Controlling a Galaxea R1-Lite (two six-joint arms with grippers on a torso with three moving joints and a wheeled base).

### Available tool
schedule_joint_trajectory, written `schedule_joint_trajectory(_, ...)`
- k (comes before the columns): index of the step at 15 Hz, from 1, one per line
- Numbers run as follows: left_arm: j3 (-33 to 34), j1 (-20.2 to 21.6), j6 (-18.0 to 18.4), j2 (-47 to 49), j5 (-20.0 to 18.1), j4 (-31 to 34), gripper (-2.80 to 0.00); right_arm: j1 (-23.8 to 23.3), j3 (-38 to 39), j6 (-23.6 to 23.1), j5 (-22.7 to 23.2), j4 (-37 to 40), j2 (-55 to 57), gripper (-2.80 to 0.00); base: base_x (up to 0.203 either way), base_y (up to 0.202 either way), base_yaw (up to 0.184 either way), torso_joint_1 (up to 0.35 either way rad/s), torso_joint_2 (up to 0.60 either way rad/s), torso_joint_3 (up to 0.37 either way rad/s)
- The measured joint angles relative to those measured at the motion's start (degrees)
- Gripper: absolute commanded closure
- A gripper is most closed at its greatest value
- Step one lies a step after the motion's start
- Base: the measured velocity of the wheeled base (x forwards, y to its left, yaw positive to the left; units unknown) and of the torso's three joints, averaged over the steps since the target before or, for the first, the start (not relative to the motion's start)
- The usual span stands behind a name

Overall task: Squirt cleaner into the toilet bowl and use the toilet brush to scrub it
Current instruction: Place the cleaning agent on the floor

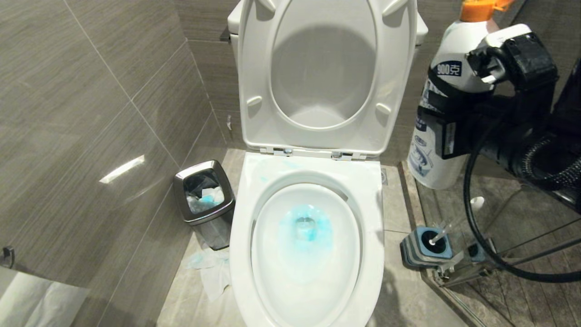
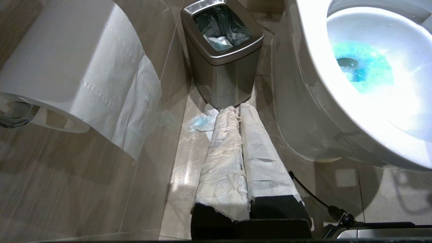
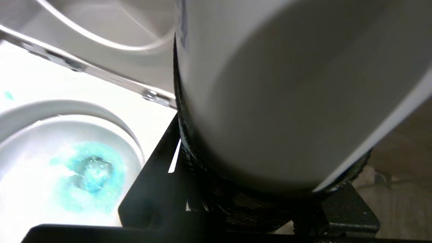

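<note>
Bathroom corner clutter: bin, paper, brush holder, tiles.

A small steel waste bin with a dark liner stands on the floor against the grey tiled wall; crumpled tissue stained pale blue lies inside it. More crumpled tissue, partly tinted blue, lies on the floor just in front of the bin. A toilet paper roll hangs on a chrome holder on the wall, a loose sheet dangling. On the other side, a squat blue-and-grey striped holder sits on the floor beside a glass panel with metal fittings.
</note>
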Motion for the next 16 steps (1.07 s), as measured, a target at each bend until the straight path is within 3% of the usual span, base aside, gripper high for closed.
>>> schedule_joint_trajectory(5,0.0,0.0,0.0,0.0,0.0,0.0,0.0,-15.2,6.3,5.3,13.4,0.0,-3.7,0.0,0.0,0.0,0.0,0.0,0.0,0.0)
schedule_joint_trajectory(9,0.0,0.0,0.0,0.0,0.0,0.0,0.0,-26.3,8.3,9.7,24.3,-3.1,-0.1,0.0,0.0,0.0,0.0,0.0,0.0,0.0)
schedule_joint_trajectory(12,0.0,0.0,0.0,0.0,0.0,0.0,0.0,-29.4,9.7,10.4,26.2,-14.2,7.9,0.0,0.0,0.0,0.0,0.0,0.0,0.0)
schedule_joint_trajectory(16,0.0,0.0,0.2,0.0,0.0,0.0,0.0,-30.3,9.8,10.0,26.5,-30.9,22.4,0.0,0.0,0.0,0.0,0.0,0.0,0.0)
